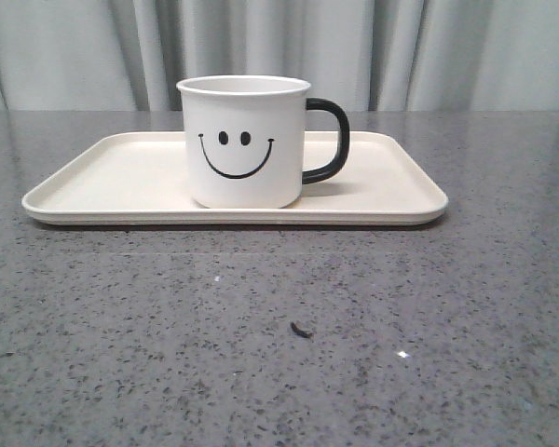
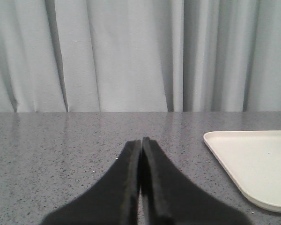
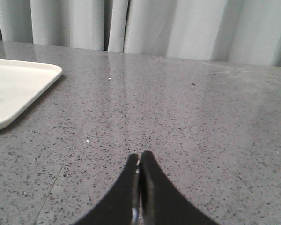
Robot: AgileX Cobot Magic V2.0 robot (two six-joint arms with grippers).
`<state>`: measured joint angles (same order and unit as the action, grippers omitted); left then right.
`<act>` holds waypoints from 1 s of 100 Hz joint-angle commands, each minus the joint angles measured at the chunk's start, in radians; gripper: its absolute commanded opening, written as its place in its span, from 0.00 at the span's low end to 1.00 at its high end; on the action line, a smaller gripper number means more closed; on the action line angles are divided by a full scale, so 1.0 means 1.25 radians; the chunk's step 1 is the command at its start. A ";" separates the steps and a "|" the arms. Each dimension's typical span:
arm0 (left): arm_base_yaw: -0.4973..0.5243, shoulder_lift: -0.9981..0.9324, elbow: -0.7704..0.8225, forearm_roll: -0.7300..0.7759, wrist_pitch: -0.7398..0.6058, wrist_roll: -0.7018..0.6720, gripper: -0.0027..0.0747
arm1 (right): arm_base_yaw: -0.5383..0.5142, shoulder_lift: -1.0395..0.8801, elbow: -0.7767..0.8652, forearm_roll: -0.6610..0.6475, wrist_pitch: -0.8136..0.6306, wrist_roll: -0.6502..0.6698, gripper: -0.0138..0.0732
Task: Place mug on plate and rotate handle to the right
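The white mug (image 1: 242,142) with a black smiley face stands upright on the cream plate (image 1: 102,182) in the front view, its black handle (image 1: 329,140) pointing right. Neither gripper shows in the front view. In the left wrist view my left gripper (image 2: 141,140) is shut on nothing, low over the grey table, with a corner of the plate (image 2: 253,161) off to one side. My right gripper (image 3: 140,154) is also shut and holds nothing in the right wrist view, where another corner of the plate (image 3: 14,89) shows.
The grey speckled tabletop (image 1: 279,354) spreads all around the plate. A small dark speck (image 1: 301,329) lies on it in front of the plate. Pale pleated curtains (image 1: 401,47) hang behind the table's far edge.
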<state>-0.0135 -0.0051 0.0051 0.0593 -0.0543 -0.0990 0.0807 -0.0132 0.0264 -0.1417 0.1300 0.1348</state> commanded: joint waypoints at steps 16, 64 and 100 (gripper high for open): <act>0.001 -0.027 0.003 -0.004 -0.066 -0.006 0.01 | -0.003 -0.014 -0.001 0.067 -0.056 -0.004 0.09; 0.001 -0.027 0.003 -0.004 -0.066 -0.006 0.01 | -0.003 -0.014 -0.001 0.107 -0.057 -0.004 0.09; 0.001 -0.027 0.003 -0.004 -0.066 -0.006 0.01 | -0.003 -0.014 -0.001 0.107 -0.057 -0.004 0.09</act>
<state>-0.0135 -0.0051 0.0051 0.0593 -0.0543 -0.0990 0.0807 -0.0132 0.0264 -0.0072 0.1322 0.1348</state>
